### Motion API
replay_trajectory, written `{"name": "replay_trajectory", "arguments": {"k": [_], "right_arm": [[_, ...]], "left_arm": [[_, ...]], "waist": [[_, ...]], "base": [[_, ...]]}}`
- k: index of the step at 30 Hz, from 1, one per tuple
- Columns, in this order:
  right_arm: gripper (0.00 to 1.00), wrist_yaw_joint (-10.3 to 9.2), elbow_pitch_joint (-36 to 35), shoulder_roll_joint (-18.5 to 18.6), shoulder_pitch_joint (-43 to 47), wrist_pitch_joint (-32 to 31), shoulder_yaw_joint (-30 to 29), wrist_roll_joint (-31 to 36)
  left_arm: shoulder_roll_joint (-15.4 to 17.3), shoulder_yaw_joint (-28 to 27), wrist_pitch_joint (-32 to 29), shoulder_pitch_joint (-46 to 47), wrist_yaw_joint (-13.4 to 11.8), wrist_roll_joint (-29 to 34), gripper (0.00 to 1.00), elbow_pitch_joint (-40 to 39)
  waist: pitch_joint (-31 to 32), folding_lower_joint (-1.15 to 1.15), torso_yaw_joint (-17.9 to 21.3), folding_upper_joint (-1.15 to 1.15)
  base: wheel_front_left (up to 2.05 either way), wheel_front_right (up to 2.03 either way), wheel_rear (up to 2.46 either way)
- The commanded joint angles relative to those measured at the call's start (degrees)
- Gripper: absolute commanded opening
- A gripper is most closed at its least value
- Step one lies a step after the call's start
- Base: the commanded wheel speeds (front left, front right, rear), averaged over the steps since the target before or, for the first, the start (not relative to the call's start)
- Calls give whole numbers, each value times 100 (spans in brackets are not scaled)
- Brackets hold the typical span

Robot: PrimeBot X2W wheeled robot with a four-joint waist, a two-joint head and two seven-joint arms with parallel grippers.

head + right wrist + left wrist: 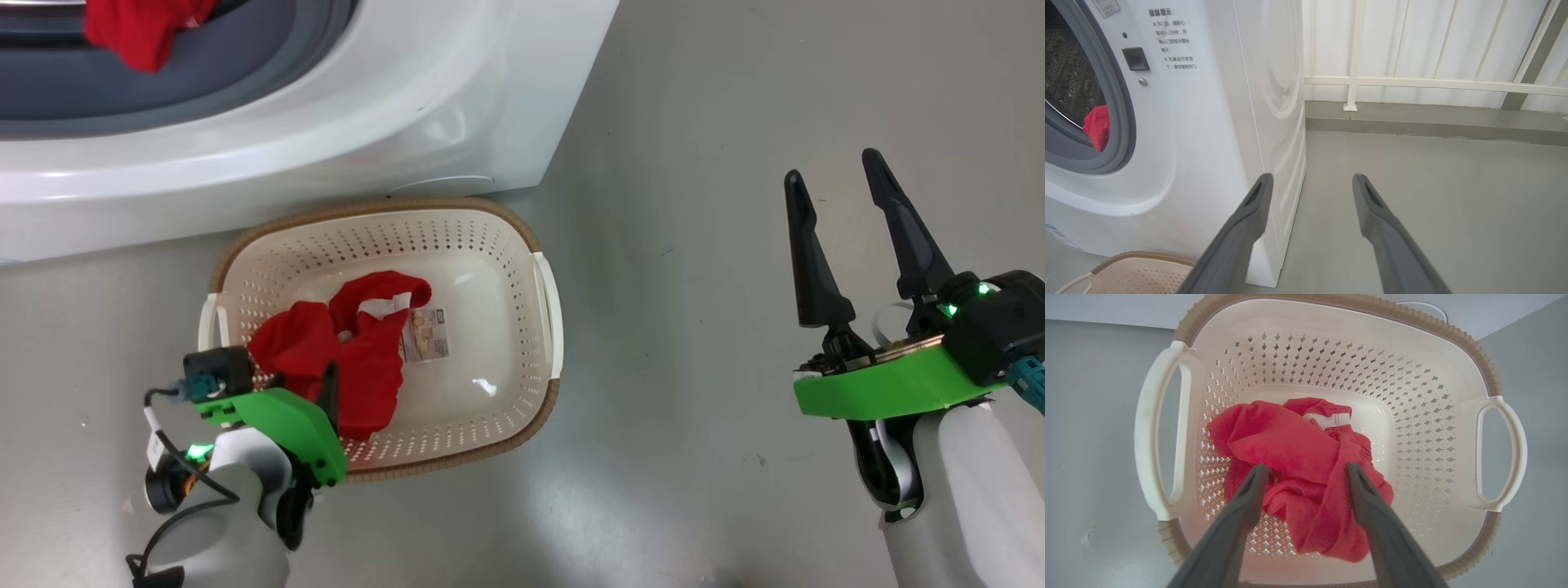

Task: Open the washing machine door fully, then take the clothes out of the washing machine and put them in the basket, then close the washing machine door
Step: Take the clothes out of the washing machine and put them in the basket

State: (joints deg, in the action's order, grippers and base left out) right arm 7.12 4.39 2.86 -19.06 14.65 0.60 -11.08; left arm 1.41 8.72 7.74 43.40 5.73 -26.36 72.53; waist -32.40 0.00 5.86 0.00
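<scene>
The white washing machine [343, 106] stands at the top left, and red clothes [139, 33] hang over its grey gasket [122, 98]. The washing machine door is out of view. In front of the machine, the cream basket [498, 269] sits on the floor with a red garment [359, 359] in its left half. My left gripper [325, 392] hovers over the basket's near left corner. Its fingers stand open on either side of the garment [1290, 449] without pinching it. My right gripper [833, 184] is open and empty over the floor at the right. More red clothes [1096, 126] lie in the drum.
Grey floor [694, 245] stretches right of the basket and machine. A white railing [1412, 81] and a low grey kerb [1412, 118] run behind the machine's right side. A corner of the basket [1139, 269] sits at the machine's foot.
</scene>
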Motion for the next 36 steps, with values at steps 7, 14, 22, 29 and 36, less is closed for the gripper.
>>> {"name": "replay_trajectory", "arguments": {"k": [7, 14, 22, 29, 36], "right_arm": [[100, 36, -6, 1, -28, 35, -18, 19], [100, 36, 206, 1, 65, 35, -217, 109], [100, 36, 450, 1, 191, 35, -298, 210], [100, 36, 550, 1, 296, 35, -288, 153], [100, 36, 685, 1, 449, 35, -294, 87]], "left_arm": [[147, 120, 344, -5, 86, -451, 100, -188], [147, 399, 712, -217, 22, -585, 100, -810], [147, -162, 724, -1033, -369, -82, 100, -2821], [147, -465, 725, -1745, -544, 377, 100, -4301], [147, -684, 725, -2324, -594, 656, 100, -5266]], "waist": [[194, 0, -100, 0], [555, 0, -264, 0], [1056, 0, -425, 0], [1469, 0, -490, 0], [1879, 0, -517, 0]], "base": [[0, 0, 0], [0, 0, 0], [0, 0, 0], [0, 0, 0], [0, 0, 0]]}}
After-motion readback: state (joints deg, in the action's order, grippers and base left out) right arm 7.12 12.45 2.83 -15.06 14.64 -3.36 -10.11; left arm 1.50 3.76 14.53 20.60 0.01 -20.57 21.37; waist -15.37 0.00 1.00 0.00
